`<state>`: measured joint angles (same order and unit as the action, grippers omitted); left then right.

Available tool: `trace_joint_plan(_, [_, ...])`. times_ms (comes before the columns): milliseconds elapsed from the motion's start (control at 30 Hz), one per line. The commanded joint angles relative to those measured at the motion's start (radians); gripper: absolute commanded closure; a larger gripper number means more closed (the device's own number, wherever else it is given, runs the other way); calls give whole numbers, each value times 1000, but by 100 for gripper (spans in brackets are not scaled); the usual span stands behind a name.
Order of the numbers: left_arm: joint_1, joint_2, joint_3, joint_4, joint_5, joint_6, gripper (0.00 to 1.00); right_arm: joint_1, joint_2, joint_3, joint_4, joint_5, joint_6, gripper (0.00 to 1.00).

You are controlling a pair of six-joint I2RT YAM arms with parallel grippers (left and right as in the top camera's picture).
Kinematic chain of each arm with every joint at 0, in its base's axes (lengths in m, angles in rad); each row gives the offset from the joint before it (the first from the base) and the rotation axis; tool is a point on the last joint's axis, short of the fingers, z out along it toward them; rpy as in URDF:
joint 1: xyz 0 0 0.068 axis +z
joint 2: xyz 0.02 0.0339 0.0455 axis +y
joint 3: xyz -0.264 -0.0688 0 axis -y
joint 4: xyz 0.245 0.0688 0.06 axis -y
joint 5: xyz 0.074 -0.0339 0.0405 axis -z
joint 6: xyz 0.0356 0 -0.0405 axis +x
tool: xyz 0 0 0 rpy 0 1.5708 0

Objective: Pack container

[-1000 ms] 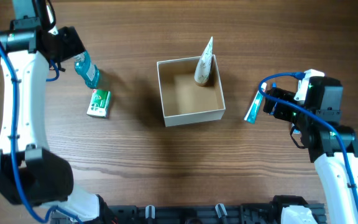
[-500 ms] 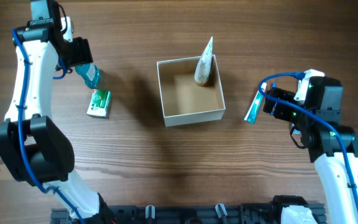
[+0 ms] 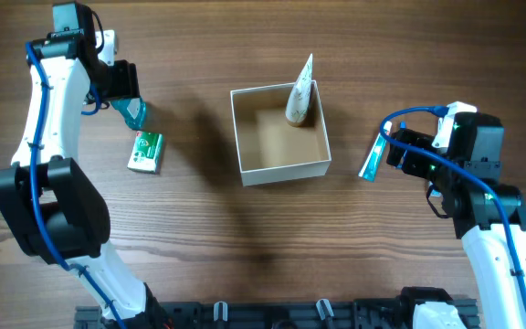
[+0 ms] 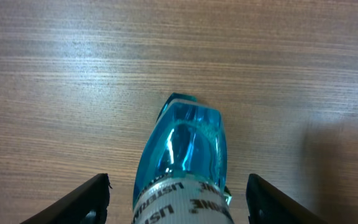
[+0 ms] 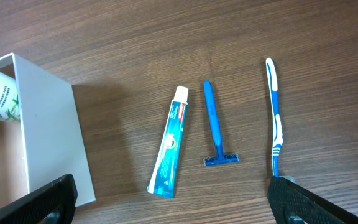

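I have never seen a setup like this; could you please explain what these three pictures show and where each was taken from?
A robot with two hands works at a wooden table. The overhead picture looks straight down; the other two come from a camera on each wrist. The left hand is open astride a blue bottle, beside a green-and-white carton. The right hand is open above a toothpaste tube, a razor and a toothbrush. Between them stands the container, with a white tube leaning in its corner. Nothing is held.
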<state>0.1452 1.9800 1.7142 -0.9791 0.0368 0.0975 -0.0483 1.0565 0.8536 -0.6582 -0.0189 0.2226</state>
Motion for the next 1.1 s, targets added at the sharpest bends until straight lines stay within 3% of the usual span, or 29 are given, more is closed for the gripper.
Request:
trace_joint_plan(0, [1,12,7,22,35,27,29,5,5,23,2,-5,16,0])
trace_joint_plan(333, [-13,13,6,43,38,27,34,5,5,23,2,-5,16,0])
trace_joint_plan(733, [-19,33,6,50,37,27,27,5,5,23,2,-5,16,0])
trace_joint_plan(1000, [-19,50,6,47,38,26,27,5,5,23,2,-5,16,0])
trace_joint_plan(1067, [-19,50,6,47,38,26,31,5,5,23,2,-5,15,0])
